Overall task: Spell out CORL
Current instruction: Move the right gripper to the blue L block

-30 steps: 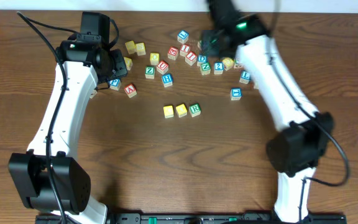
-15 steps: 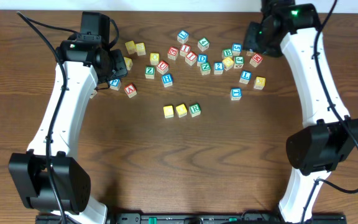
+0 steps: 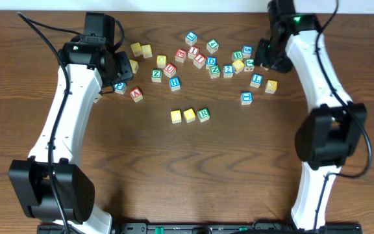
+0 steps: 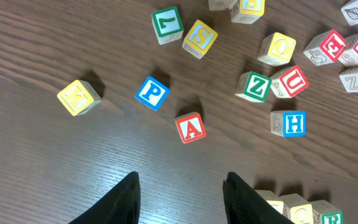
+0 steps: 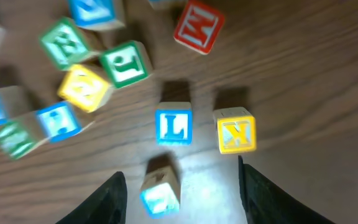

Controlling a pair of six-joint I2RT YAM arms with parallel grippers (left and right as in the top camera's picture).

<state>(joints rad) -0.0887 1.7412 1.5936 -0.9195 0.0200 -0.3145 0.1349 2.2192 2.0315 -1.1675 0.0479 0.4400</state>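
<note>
Overhead: two yellow cubes (image 3: 182,116) and the R cube (image 3: 203,114) sit side by side in a row mid-table (image 3: 174,182). The L cube (image 3: 257,80) lies well apart, to the right.

Left wrist: the left end effector (image 4: 182,180) is part open and empty, with a red A cube (image 4: 191,127) just ahead.

Right wrist, blurred: the right end effector (image 5: 180,174) is part open, gripping nothing. The L cube sits just ahead of it.
</note>
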